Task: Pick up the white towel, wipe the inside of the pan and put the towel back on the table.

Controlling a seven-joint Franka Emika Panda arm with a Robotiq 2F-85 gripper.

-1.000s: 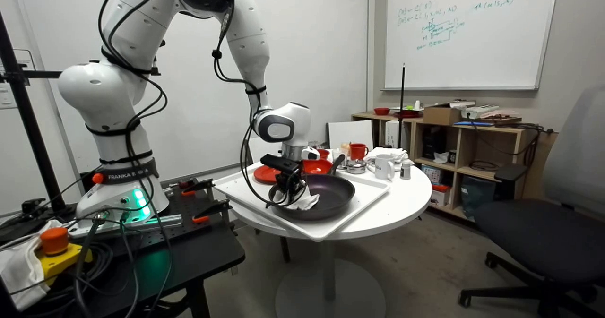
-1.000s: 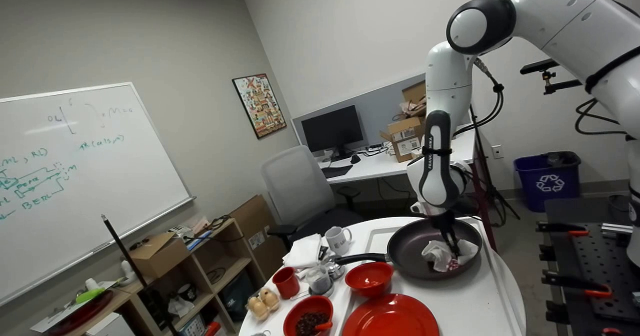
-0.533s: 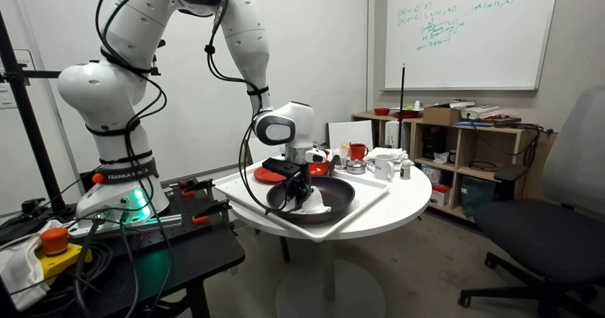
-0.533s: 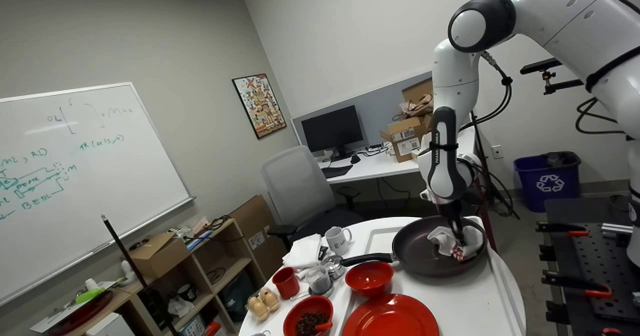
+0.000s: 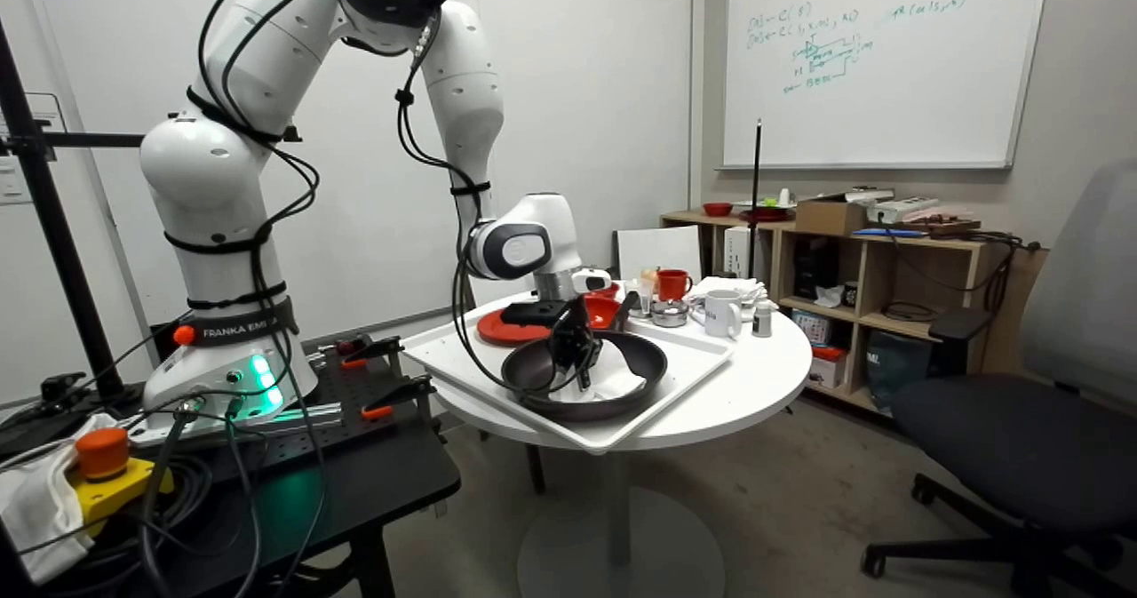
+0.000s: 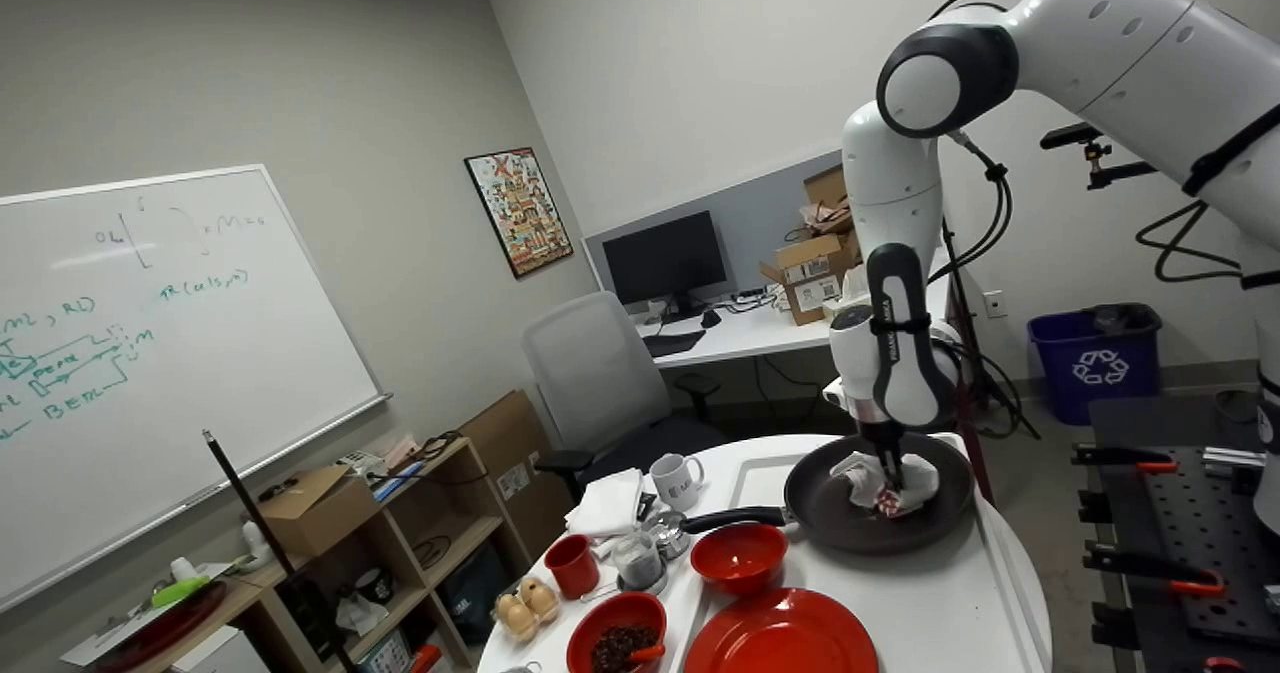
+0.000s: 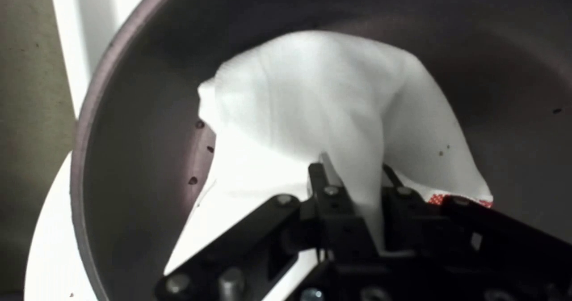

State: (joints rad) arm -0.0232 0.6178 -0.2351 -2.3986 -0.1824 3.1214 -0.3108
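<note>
The pincer (image 7: 355, 169), pinching the white towel (image 7: 308, 91), has moved it inward across the frying pan (image 7: 134, 158); wiping seems underway.

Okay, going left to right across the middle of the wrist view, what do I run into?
Floor, pan rim, dark specks, white towel, then, near the right edge, a lone dark speck.
</note>
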